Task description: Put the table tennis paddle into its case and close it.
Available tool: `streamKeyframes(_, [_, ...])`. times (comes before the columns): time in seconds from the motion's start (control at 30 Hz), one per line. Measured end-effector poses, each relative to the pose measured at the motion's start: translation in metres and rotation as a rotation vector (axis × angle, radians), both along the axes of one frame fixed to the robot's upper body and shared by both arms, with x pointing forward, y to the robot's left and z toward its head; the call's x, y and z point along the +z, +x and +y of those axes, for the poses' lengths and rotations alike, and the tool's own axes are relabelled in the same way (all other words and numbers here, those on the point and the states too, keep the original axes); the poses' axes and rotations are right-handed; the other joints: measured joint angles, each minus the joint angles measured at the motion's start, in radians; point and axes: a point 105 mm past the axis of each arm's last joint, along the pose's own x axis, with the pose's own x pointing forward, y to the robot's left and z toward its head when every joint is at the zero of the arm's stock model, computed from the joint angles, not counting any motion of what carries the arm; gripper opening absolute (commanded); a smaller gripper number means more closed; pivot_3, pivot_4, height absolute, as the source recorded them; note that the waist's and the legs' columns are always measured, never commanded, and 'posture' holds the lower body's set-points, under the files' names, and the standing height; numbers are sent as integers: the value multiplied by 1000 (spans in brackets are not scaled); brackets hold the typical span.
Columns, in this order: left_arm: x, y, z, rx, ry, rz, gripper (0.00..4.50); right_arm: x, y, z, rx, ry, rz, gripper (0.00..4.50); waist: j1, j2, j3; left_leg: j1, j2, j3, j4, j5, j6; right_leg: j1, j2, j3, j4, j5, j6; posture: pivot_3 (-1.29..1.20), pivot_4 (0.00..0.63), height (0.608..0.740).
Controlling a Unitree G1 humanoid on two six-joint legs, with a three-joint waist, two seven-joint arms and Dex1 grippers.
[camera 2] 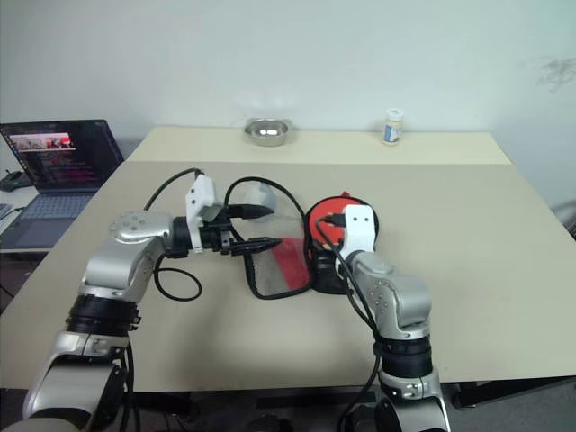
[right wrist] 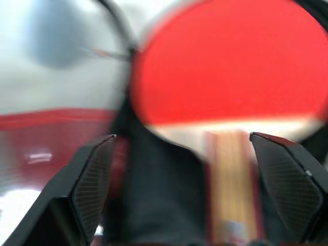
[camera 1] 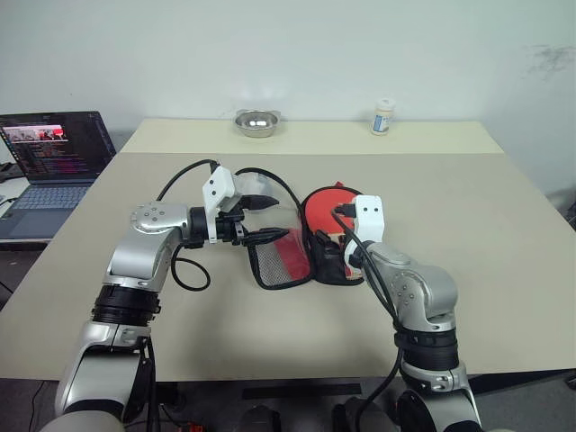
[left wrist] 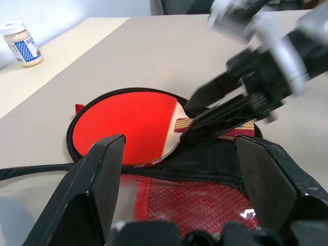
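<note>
The case [camera 1: 281, 259] lies unzipped in the middle of the table [camera 1: 486, 234]. Its red mesh-pocket flap is raised on the left, and its other half lies flat on the right. The table tennis paddle [left wrist: 128, 123] rests red face up in that flat half, with the zipper rim around it. Its striped wooden handle [right wrist: 230, 179] points toward me. My left gripper [camera 1: 280, 216] is open, fingers spread wide, with the raised flap's edge between them. My right gripper [right wrist: 183, 137] hovers open just above the handle, touching nothing.
A laptop [camera 1: 54, 162] stands open on a side table at the far left. A metal bowl [camera 1: 256, 121] and a small white bottle [camera 1: 383, 117] sit along the far edge. Black cables loop over the table beside my left arm.
</note>
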Motion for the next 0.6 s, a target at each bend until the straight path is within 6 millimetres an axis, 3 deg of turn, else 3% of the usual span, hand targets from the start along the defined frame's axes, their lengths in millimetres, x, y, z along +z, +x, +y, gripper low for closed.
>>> streamKeyframes(0.07, [-2,0,4,16,3,7,3704,10,-7,-5,57,-26,-40,4454,0,0,0,0,0,0,0,0,0,0,0,0,0,0,0,0,150,740])
streamKeyframes(0.23, [6,3,36,112,33,-9,3704,34,-25,-52,190,-209,-179,4454,3,-1,0,0,-1,-1,0,0,0,1,0,-1,-1,-1,2,0,150,740])
streamKeyframes(0.33, [4,3,46,134,53,1,3704,45,-43,-60,346,-256,-230,4454,3,-1,0,1,-1,-1,0,0,0,1,1,-1,-1,-2,3,0,150,740])
streamKeyframes(0.47, [-10,2,66,185,103,55,3704,76,-71,-80,530,-231,-280,4454,0,-1,0,3,-1,0,0,0,0,2,1,0,-1,-2,3,0,150,740])
streamKeyframes(0.6, [-30,3,85,244,141,111,3704,94,-97,-84,669,-241,-312,4454,2,-2,0,3,1,-1,-1,0,0,3,0,-1,-1,-2,3,0,150,740])
